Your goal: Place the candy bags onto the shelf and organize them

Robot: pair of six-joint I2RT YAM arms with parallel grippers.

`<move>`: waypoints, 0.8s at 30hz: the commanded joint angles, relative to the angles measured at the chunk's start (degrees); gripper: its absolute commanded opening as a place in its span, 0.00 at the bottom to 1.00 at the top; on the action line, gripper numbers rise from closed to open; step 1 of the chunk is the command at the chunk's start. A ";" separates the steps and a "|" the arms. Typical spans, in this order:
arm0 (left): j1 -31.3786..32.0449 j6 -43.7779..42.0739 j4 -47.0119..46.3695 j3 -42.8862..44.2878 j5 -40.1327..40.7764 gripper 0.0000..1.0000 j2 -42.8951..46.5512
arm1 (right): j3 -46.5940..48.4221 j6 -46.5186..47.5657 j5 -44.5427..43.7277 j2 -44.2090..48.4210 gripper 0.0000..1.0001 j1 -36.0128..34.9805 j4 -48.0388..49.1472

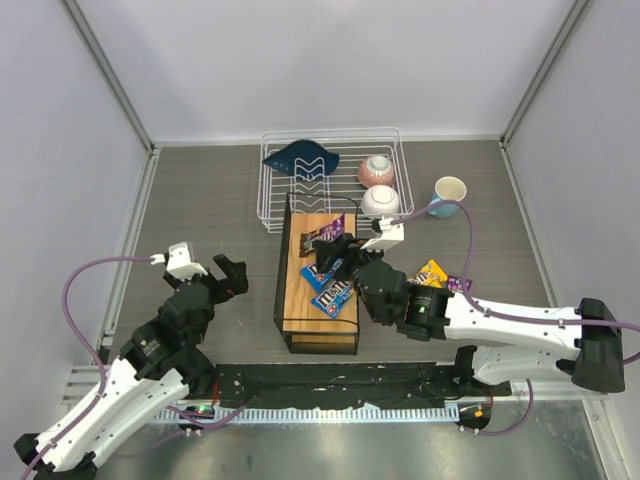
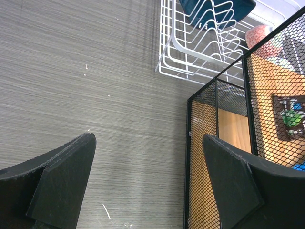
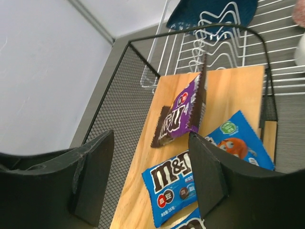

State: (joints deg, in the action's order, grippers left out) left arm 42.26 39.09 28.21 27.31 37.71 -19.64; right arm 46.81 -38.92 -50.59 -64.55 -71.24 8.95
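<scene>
So the shelf (image 1: 298, 300) sits mid-table, and its wooden top already has a few candy bags on it. There's a purple packet (image 3: 183, 112) toward the far end with one edge looking lifted. Two blue packets (image 3: 174, 186) (image 3: 236, 140) lie flat just nearer than it, and a bit of the nearer one peeks in at the bottom of the right wrist view. The right gripper (image 3: 150, 157) hangs right over them, jaws spread wide with nothing between them. Off the shelf, on the table to its right, are a yellow packet (image 1: 430, 272) and another purple one (image 1: 458, 284) just beside it. The left gripper (image 2: 147, 162) is left of the shelf over bare table, also wide and holding nothing. Just beyond the shelf is a white wire dish rack (image 1: 330, 180) with two bowls (image 1: 377, 170), and a mug (image 1: 450, 190) stands to the rack's right.
</scene>
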 commanded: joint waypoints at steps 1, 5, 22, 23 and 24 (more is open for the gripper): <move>0.19 0.64 -0.43 -0.06 0.17 1.00 -0.23 | 2.50 2.18 6.38 -1.19 0.69 0.23 0.28; 0.19 0.72 -0.35 -0.15 0.08 1.00 -0.05 | 3.73 1.04 7.87 -1.10 0.69 1.02 -2.79; 0.28 0.64 -0.52 -0.42 0.17 1.00 -0.14 | -1.02 -3.71 10.84 13.05 0.68 17.07 -19.22; 0.28 0.64 -0.52 -0.42 0.17 1.00 -0.05 | -1.02 -3.10 15.73 12.96 0.67 18.49 -19.84; 0.28 0.64 -0.52 -0.42 0.17 1.00 -0.14 | -1.19 -2.31 18.39 12.79 0.66 20.07 -20.11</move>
State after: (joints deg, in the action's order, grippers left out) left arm 42.30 39.07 28.21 27.07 37.67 -19.64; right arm 46.00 -41.01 -41.87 -51.37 -56.34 -5.54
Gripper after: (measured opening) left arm 0.996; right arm 0.677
